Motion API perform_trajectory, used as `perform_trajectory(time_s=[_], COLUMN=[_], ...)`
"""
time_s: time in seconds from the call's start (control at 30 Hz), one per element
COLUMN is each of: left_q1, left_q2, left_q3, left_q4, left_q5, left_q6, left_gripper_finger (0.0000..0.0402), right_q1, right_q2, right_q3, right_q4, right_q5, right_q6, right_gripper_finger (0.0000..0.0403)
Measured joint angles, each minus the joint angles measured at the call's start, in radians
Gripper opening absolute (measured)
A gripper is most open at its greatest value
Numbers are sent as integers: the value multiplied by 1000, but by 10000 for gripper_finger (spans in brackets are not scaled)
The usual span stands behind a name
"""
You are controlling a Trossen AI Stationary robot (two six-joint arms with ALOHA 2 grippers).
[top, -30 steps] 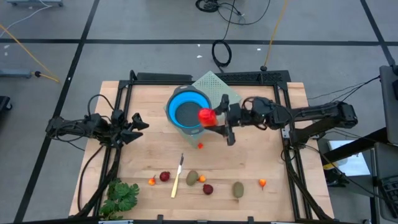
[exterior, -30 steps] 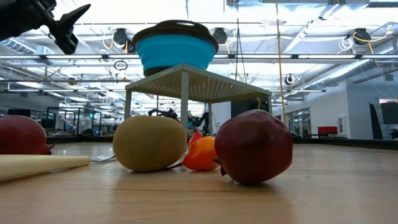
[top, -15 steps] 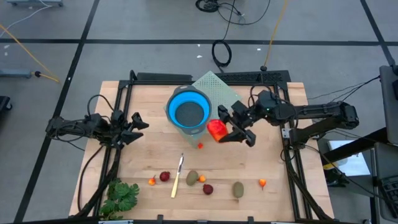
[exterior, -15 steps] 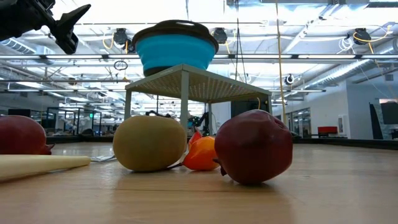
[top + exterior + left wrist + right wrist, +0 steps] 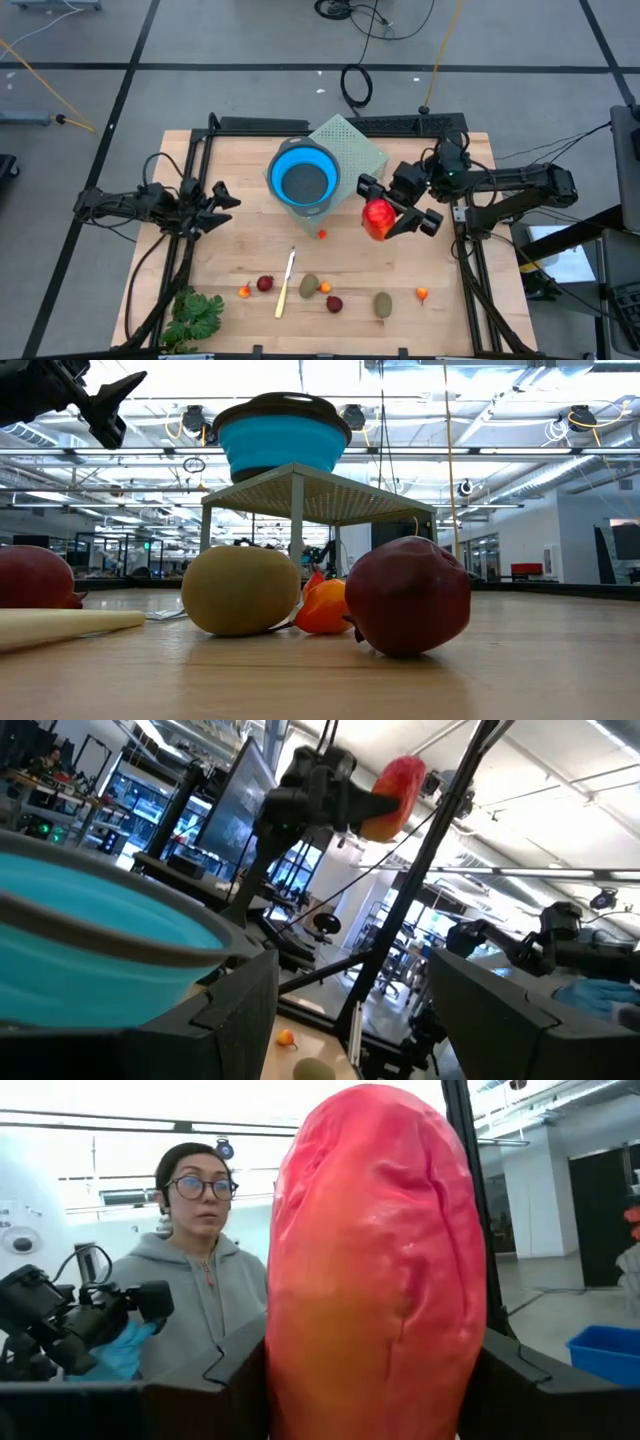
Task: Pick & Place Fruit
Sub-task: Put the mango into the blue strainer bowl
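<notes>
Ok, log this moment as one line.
right gripper: shut on orange-red fruit, beside blue bowl | left gripper: open, idle at table's left | other fruit: on table

Bright, even overhead light with faint shadows; the left wrist view is fairly sharp.

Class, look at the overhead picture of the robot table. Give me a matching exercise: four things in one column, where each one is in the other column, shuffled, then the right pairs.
Things:
1. large orange-red oblong toy fruit
2. round blue collapsible bowl
3. leafy green toy bunch
4. thin pale cream stick

Places:
A. on the pale green mesh stand
B. at the table's front left corner
C. held in the right pincer
D. lying on the wooden table between a dark red ball and a brown-green oval

Pairs: 1-C, 2-A, 3-B, 4-D
</notes>
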Motion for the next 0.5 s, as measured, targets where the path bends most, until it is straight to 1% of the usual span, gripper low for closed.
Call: perform_trajectory(time_s=[0.4,0.5], left_q1=[0,0], left_q2=[0,0], left_q3=[0,0], left_q4=[-9,-9], left_q5=[0,-1], left_q6=[-6,-6], left_gripper_finger=[255,255], right_q1=[0,0], right_q2=[1,1], right_q3=[0,0], right_q4=[-8,-66], right_q5=[5,63], right_q6=[32,32], right_gripper_finger=[217,218])
